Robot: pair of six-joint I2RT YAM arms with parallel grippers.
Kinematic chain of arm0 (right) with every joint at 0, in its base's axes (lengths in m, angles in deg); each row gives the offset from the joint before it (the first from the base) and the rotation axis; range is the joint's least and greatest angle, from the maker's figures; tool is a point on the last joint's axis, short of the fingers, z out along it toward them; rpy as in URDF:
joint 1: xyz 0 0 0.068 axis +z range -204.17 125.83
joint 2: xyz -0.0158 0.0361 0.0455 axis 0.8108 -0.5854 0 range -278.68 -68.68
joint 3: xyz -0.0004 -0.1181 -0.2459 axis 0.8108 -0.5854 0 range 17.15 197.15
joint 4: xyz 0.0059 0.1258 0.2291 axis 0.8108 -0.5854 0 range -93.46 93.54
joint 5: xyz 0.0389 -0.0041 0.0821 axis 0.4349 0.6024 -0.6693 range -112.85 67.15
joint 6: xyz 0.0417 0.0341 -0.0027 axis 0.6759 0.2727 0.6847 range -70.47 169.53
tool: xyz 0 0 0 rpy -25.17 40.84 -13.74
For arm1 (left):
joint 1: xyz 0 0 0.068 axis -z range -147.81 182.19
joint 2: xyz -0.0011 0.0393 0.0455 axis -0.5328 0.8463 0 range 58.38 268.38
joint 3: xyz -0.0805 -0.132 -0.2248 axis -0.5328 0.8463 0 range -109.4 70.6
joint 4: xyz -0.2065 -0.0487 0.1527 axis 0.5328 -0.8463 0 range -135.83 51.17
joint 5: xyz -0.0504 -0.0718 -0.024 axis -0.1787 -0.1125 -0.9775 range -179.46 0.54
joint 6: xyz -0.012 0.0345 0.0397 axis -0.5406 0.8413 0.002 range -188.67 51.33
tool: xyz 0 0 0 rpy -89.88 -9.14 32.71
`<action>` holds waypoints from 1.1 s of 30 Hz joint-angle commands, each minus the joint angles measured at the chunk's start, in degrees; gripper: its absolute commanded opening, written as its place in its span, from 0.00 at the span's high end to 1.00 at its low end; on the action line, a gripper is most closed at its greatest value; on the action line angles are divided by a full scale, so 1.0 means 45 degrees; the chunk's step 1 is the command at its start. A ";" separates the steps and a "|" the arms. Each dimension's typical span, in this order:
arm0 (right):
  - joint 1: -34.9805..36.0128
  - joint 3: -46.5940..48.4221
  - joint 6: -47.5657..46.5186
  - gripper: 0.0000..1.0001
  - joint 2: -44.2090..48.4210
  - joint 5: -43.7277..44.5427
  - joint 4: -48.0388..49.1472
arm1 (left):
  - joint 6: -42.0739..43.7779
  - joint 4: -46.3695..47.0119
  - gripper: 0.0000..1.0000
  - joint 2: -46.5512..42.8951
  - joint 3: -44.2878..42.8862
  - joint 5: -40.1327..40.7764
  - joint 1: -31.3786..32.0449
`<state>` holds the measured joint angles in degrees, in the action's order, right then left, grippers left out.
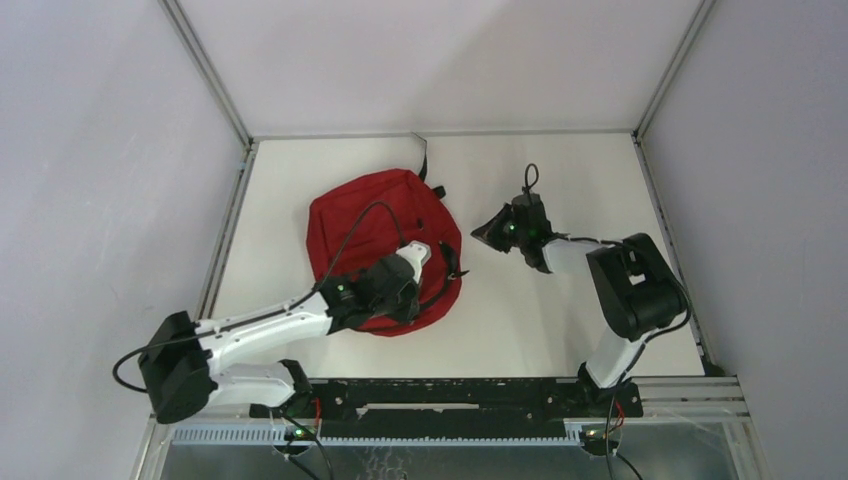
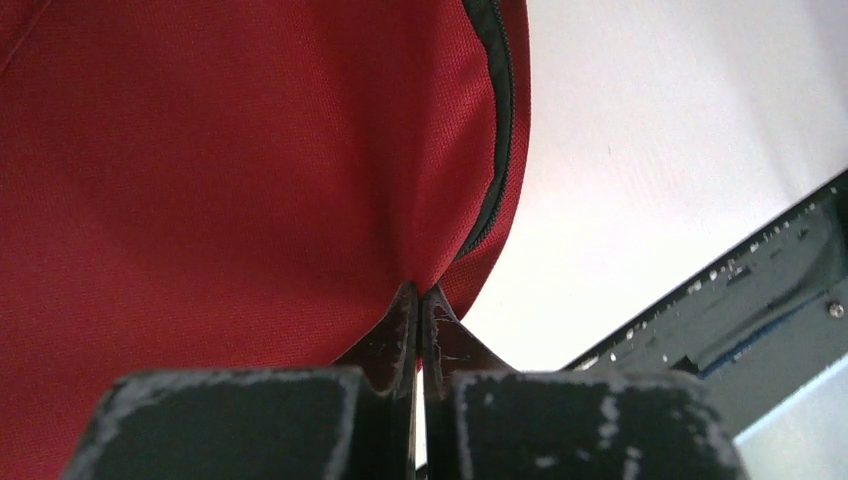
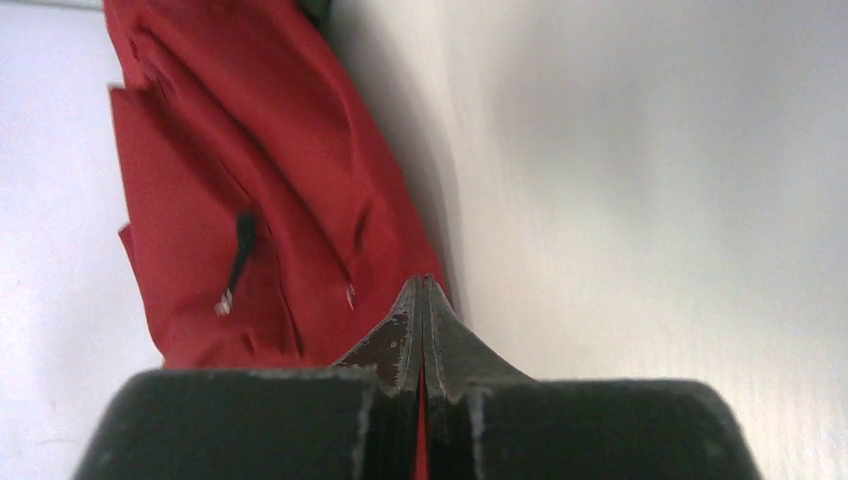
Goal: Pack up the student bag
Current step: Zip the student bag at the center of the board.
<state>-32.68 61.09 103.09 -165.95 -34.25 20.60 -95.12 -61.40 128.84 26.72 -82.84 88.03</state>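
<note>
I see a smooth white table [image 1: 560, 300], matte and rectangular, walled by pale panels. The student bag [image 1: 360, 225] lies flat on it, left of centre: a rounded, slumped shape of soft red woven fabric, with a thin black strap [image 1: 424, 160] trailing off its far edge.

My left arm [image 1: 270, 325], glossy white shells with black joints, reaches over the bag's near right edge. My right arm [image 1: 625, 290] bends in from the right, over bare table.

The left gripper [image 2: 419, 292] has its scuffed black wedge fingers pressed tight together, tips against the bag's rim. I cannot tell whether any cloth is pinched between them. The right gripper [image 3: 421, 285] is also fully closed with nothing in it, and sits just beside the bag's right side, apart from it.

Black ribbed zip trim [image 2: 500, 120] curves along the bag's edge. A small black zip pull [image 3: 243, 240] hangs on the creased red panel.
</note>
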 commanded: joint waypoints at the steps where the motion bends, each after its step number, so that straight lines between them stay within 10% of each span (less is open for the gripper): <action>1: -0.0166 0.1462 0.0222 1.00 -0.0718 -0.0298 0.0692 | -0.0910 0.0005 1.00 -0.1406 0.0651 -0.0951 0.0382; 6: -0.0133 0.1122 0.0222 1.00 0.0228 -0.1316 0.0084 | -0.1046 -0.0113 1.00 -0.1743 0.0618 -0.0488 0.0386; 11: 0.0234 -0.1430 0.0936 0.52 0.2874 -0.1267 -0.0225 | -0.1089 0.0035 1.00 -0.1059 0.0499 -0.0193 0.0386; 14: 0.0241 -0.2975 0.2262 0.42 0.4438 -0.1076 -0.0606 | -0.1149 0.0325 1.00 -0.0780 0.0512 -0.0288 0.0386; 22: 0.0939 -0.5872 0.6600 0.40 0.5652 -0.1211 0.1443 | -0.1325 0.1037 1.00 -0.0397 0.0689 -0.0424 0.0386; 33: 0.1695 -0.6549 0.8825 0.44 0.2366 -0.2007 0.6550 | -0.1362 0.1279 1.00 0.0057 0.0687 -0.0693 0.0386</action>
<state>-26.21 32.61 137.19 -151.40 -41.84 37.06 -100.19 -58.93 129.01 29.58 -84.09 89.34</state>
